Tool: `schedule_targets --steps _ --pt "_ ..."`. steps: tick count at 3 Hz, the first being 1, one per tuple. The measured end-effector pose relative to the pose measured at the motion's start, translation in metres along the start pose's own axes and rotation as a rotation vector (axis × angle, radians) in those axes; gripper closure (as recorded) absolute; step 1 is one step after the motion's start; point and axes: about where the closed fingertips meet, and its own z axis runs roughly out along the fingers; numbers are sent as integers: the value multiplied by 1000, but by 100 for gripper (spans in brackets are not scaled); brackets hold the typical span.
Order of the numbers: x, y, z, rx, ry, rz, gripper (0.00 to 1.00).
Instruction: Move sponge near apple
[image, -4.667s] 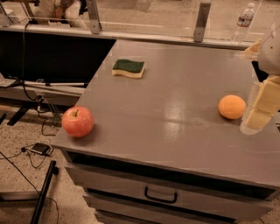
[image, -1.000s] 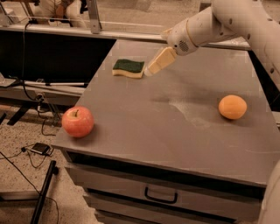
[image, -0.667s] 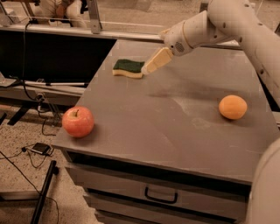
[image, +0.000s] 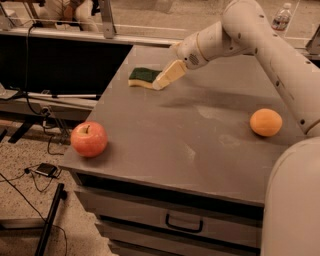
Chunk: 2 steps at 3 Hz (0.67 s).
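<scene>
The sponge (image: 141, 77), dark green on top with pale yellow foam under it, lies flat near the back left of the grey cabinet top (image: 190, 135). The red-pink apple (image: 89, 139) sits at the front left corner of that top. My gripper (image: 166, 78) hangs at the end of the white arm, which reaches in from the right. Its cream-coloured tips are at the sponge's right end, touching or just above it.
An orange round fruit (image: 265, 122) sits at the right side of the top. The cabinet has a drawer with a handle (image: 183, 223) below the front edge. A plastic bottle (image: 281, 19) stands at the back right. Cables and stand legs (image: 47, 170) lie on the floor at left.
My arm has swung in from the right edge, over the top to the sponge, and in the last second lowered slightly onto its right end. Sponge, apple and orange have not moved.
</scene>
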Motion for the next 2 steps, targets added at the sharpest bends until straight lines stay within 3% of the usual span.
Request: schedule_targets --steps 2 --pt "9 10 23 -46 32 -3 0"
